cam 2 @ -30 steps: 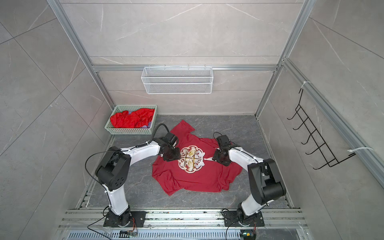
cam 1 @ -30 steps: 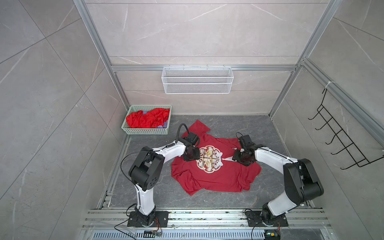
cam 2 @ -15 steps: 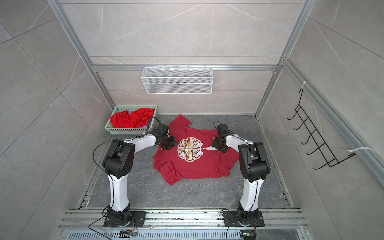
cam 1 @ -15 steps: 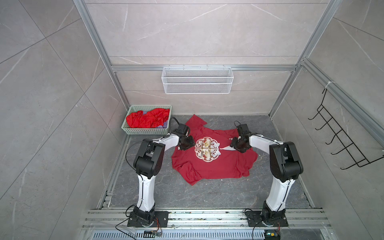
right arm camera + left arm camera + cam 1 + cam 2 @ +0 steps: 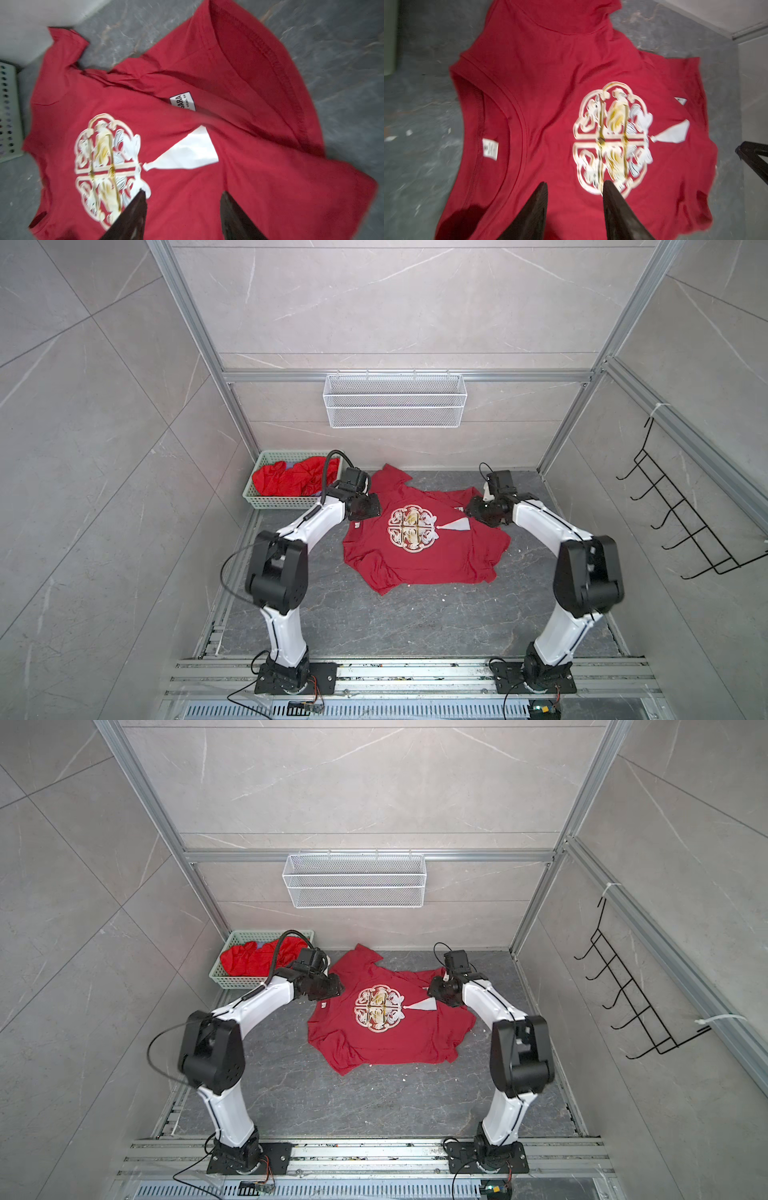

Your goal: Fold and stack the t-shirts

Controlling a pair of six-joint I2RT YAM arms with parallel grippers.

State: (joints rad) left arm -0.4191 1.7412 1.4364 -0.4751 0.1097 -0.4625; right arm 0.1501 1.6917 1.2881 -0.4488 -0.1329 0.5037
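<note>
Hovering over one crimson t-shirt (image 5: 419, 564), my left pincer (image 5: 575, 182) and right pincer (image 5: 184, 191) hang, jaws apart; one basket (image 5: 266, 502) holds red shirts (image 5: 286, 481).

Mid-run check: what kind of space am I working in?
Likely a purpose-built robot test cell: aluminium frame around tiled walls, left arm and right arm bolted to a floor rail, a green basket of red shirts.

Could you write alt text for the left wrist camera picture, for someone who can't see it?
A dark red t-shirt lies spread on a grey floor, its round white-gold print facing up. The left gripper reaches over it, two dark fingers apart.
</note>
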